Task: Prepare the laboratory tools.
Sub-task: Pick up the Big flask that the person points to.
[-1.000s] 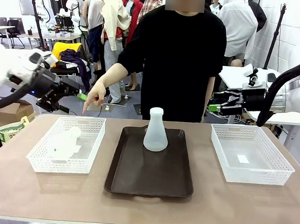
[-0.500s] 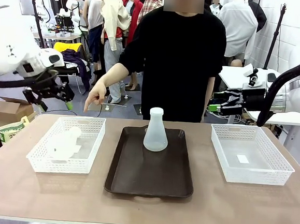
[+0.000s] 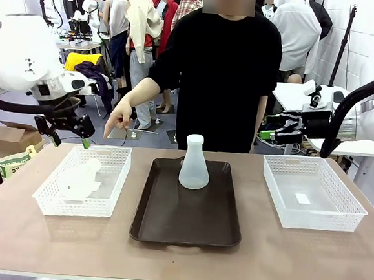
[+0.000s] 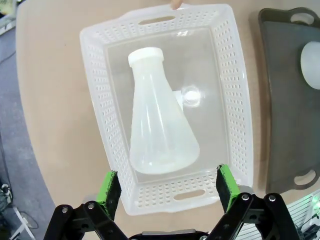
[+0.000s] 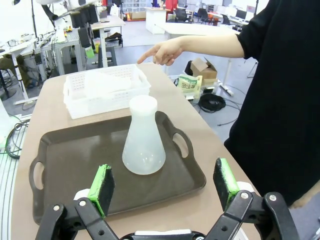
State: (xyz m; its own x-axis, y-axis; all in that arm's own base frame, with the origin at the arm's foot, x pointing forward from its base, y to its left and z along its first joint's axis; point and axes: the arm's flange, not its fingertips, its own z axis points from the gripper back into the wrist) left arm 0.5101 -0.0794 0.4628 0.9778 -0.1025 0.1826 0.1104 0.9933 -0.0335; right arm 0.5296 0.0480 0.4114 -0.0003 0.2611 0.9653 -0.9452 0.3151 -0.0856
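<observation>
Frosted-white conical flask point(image 4: 160, 120) lies sideways in white lattice basket point(image 4: 97, 100), left jaws spread above: I'd centre on its narrower mid-body, drop straight, clear the walls.

no text, label, brand or number can be read. a green-and-white packet point(image 3: 13, 163) beside a cardboard box point(image 3: 5, 140), off the tabletop point(image 3: 294, 259) at nine o'clock, carries print too small to make out.
</observation>
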